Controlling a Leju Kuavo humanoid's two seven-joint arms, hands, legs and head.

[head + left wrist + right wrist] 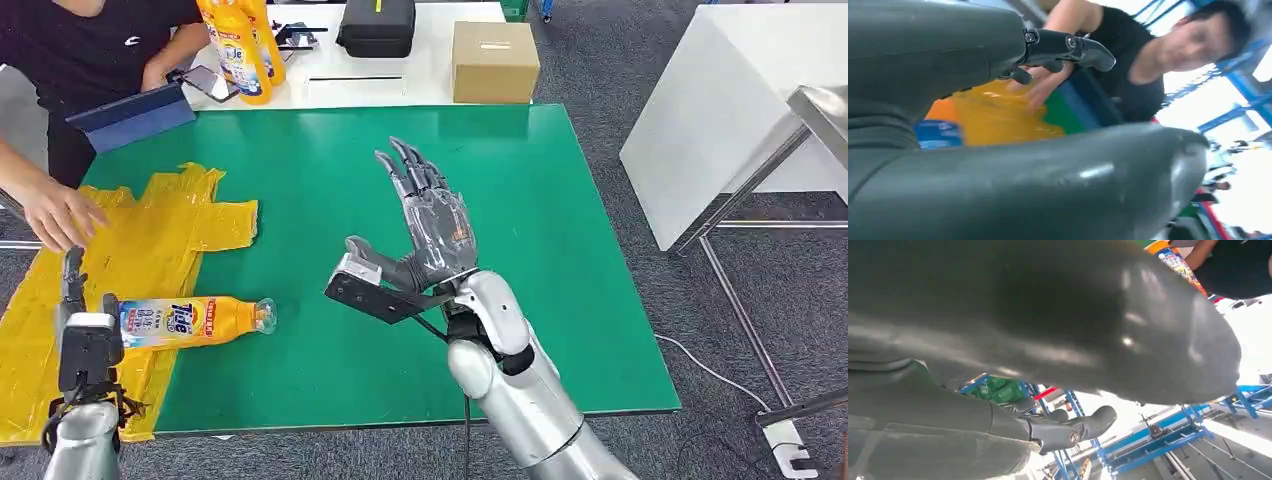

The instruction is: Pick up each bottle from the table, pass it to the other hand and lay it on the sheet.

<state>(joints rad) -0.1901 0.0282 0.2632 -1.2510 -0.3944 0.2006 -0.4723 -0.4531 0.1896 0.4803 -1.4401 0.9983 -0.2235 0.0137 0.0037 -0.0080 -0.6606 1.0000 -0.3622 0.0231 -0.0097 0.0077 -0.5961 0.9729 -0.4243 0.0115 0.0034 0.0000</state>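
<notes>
An orange bottle (195,320) with a blue and white label lies on its side. Its base rests on the yellow sheet (150,240) and its cap end on the green table (330,160). My left hand (85,320) is in the air, higher than the bottle, with fingers (1068,47) stretched out straight, not wrapped round it. The left wrist view shows the bottle's label (938,134) between thumb and fingers. My right hand (425,215) is raised over the middle of the table, fingers spread, holding nothing.
A person stands at the far left with one hand (55,210) on the sheet. Two more orange bottles (240,45), a black case (377,25) and a cardboard box (494,60) stand on the white table behind. A blue folder (130,118) lies at the table's far corner.
</notes>
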